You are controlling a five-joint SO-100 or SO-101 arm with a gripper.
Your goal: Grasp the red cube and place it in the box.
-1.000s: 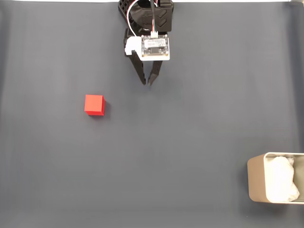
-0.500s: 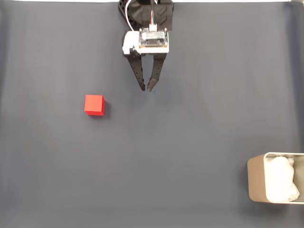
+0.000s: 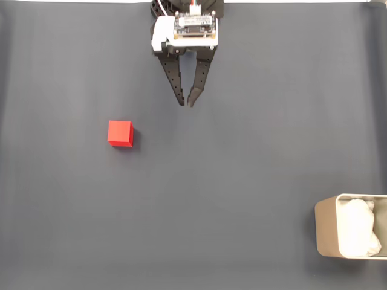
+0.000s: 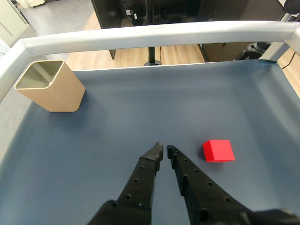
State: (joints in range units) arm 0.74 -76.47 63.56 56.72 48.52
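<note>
- Dark grey matte covering lies over the whole bench (image 3: 254, 151); a pale raised rail (image 4: 154, 33) runs along its far edge in the wrist view, with wooden floor and dark furniture legs beyond it; a thin white strip shows at the top edge of the fixed view.
- Fixed view, left part: the red cube (image 3: 120, 133) sits flat on the covering, alone, nothing touching it; its top face and a narrow darker side face are visible.
- Fixed view, centre top: the arm enters from the top edge; a white block with a small circuit board sits over the wrist; the hand (image 3: 185, 101) points down the picture, black perforated fingers (image 3: 172, 75) converging; tips nearly meet, only a thin gap between them; nothing held; the cube lies below and to the left of the tips, well apart.
- Fixed view, lower right: the box (image 3: 323, 232) stands at the right edge, partly cut off; beige walls, rounded corners, white soft padding inside; far from both cube and hand.
- Wrist view, left to right: box (image 4: 51, 89) at upper left near the rail, open mouth seen at an angle; hand (image 4: 163, 150) rising from the bottom centre, tips almost together and empty; cube (image 4: 218, 150) just right of the tips, close but not touching.
</note>
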